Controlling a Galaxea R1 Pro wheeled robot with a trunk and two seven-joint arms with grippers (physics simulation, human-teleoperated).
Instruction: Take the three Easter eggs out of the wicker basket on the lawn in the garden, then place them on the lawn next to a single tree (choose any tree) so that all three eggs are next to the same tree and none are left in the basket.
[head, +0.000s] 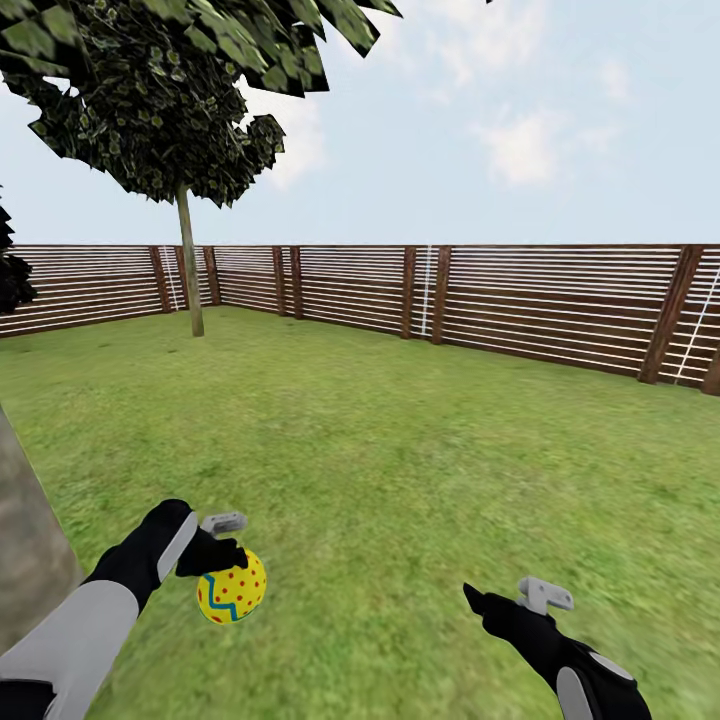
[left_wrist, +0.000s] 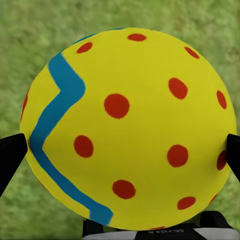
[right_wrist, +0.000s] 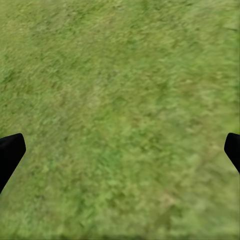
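Egg (head: 232, 590) between left fingers (left_wrist: 11, 155), above lawn (head: 400, 470).

A brown horizontal-slat wooden fence (head: 500, 300) runs across the head view from nine o'clock to three o'clock, braced by darker upright posts (head: 668, 315). Above it, pale blue sky (head: 520, 80) holds soft white clouds (head: 525, 150) toward one o'clock. Dark foliage (head: 10, 270) pokes in at nine o'clock.

the head camera is looking forward and down over the lawn (head: 400, 450) toward the fence (head: 540, 300) at 12 o'clock. the left wrist camera is facing down, very close on the egg (left_wrist: 125, 130), also sitting at 7 o'clock in the head view. the right wrist camera is facing grass.
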